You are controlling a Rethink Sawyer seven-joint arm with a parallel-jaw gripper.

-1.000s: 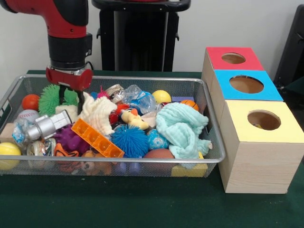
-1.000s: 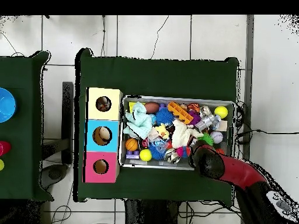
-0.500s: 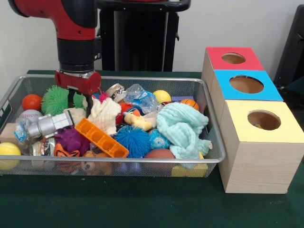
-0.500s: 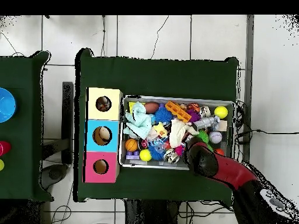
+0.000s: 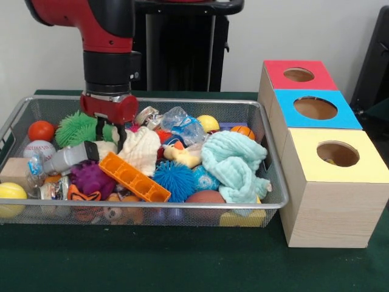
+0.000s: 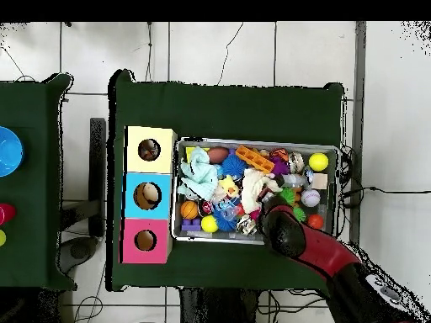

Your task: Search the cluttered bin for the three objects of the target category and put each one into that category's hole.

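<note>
The wire-mesh bin (image 5: 182,104) is full of toys; it also shows in the overhead view (image 6: 257,140). My gripper (image 5: 111,132) is open and reaches down into the clutter at the bin's back left, between a green spiky ball (image 5: 76,126) and a cream cloth (image 5: 143,149). It holds nothing that I can see. A red, white and blue frilly patch (image 5: 164,137) behind the cream cloth may be one fabric ball; the others are hidden. The yellow-topped box (image 5: 340,176) stands right of the bin, nearest the camera, with its round hole (image 5: 338,154). Something dark lies inside the hole (image 6: 149,150).
Blue-topped (image 5: 316,109) and red-topped (image 5: 298,74) boxes stand behind the yellow one. In the bin lie a mint cloth (image 5: 234,164), an orange block (image 5: 134,177), a blue spiky ball (image 5: 176,180), a silver toy (image 5: 64,159), a purple spiky ball (image 5: 91,177) and several small balls.
My gripper has moved to the right in the front view along the bin's back. The cream cloth, orange block and silver toy have shifted right with it.
</note>
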